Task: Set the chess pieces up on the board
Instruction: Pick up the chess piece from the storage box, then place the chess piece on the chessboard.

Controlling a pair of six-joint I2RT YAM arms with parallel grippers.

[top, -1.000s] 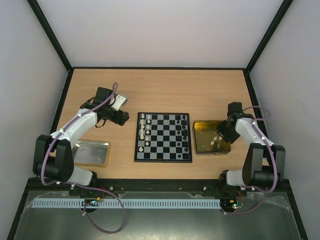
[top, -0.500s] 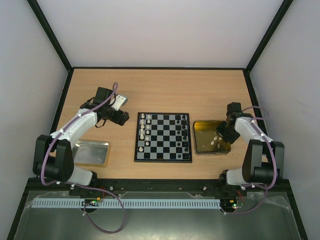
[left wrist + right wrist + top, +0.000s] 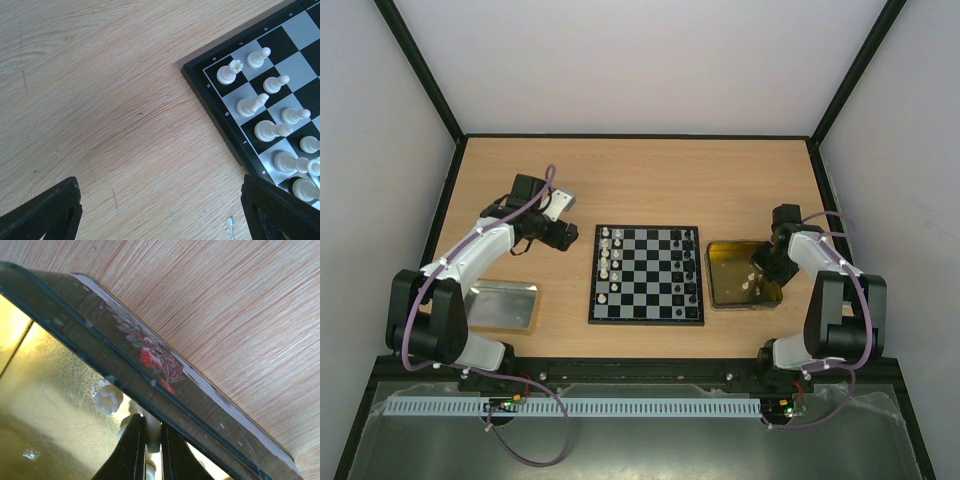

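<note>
White chess piece (image 3: pixel 153 435) mostly hidden between the right gripper's (image 3: pixel 152 427) fingers, board (image 3: pixel 226 131) cut off beyond the left gripper (image 3: pixel 159 182), its fingers cropped.

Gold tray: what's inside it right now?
A few loose white pieces and the right pincer, shut on a white piece. Its arm covers part of the gold tray, so no full count.

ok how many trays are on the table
2: a silver tray left of the chessboard, toward the near edge; a gold tray just right of it. None looks hidden.
</note>
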